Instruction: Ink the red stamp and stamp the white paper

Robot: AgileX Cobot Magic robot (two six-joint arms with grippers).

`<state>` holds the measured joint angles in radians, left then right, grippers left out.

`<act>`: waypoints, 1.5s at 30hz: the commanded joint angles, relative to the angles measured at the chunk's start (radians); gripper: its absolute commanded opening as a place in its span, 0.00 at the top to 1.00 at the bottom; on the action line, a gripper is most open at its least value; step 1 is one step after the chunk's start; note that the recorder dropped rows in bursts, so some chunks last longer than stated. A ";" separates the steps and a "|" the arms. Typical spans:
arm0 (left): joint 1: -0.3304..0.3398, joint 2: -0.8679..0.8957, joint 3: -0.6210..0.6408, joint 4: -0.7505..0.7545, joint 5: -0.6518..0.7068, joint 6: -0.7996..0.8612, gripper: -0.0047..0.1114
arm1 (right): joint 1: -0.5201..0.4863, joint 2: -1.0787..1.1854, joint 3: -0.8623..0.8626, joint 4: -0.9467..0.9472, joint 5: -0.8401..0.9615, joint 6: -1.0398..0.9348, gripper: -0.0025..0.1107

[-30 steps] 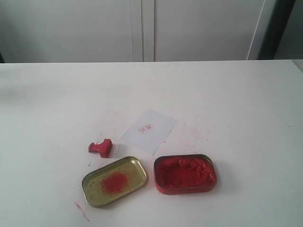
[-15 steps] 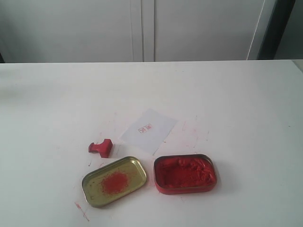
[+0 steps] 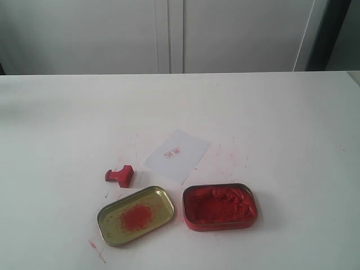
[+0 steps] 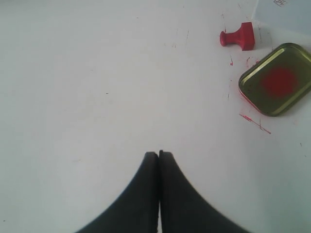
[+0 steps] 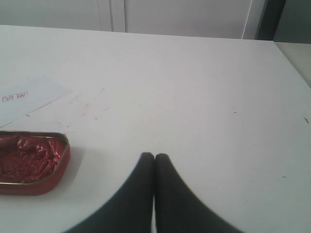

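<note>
The left gripper point(image 4: 159, 154) and right gripper point(image 5: 154, 156) were closed, empty; the stamp point(image 3: 120, 175) lay at eight o'clock from the paper point(image 3: 177, 154).

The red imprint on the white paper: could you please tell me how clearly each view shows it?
Exterior view: the red imprint on the white paper is small and soft, unreadable. Right wrist view: larger, its characters blurred, no glare. Left wrist view: the paper is mostly out of frame, the imprint cut off.
</note>
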<state>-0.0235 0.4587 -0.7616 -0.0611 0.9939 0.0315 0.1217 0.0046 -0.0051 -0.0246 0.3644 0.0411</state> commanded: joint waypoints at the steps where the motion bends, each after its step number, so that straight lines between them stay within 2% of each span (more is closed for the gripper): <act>1: 0.004 -0.008 0.005 -0.013 0.017 -0.008 0.96 | -0.004 -0.005 0.005 -0.002 -0.016 0.002 0.98; 15: 0.004 -0.008 0.005 -0.013 0.015 -0.006 0.96 | -0.004 -0.005 0.005 -0.002 -0.016 0.002 0.98; 22: 0.004 -0.036 0.010 -0.013 -0.045 -0.006 0.96 | -0.004 -0.005 0.005 -0.002 -0.016 0.002 0.98; 34: 0.004 -0.226 0.246 -0.019 -0.236 -0.010 0.96 | -0.004 -0.005 0.005 -0.002 -0.016 0.002 0.98; 41: 0.004 -0.290 0.406 -0.045 -0.439 -0.013 0.96 | -0.004 -0.005 0.005 -0.002 -0.016 0.002 0.98; 45: 0.004 -0.310 0.488 -0.045 -0.498 -0.013 0.96 | -0.004 -0.005 0.005 -0.002 -0.016 0.002 0.98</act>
<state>-0.0235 0.1659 -0.3279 -0.0893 0.5438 0.0275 0.1217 0.0046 -0.0051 -0.0246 0.3644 0.0411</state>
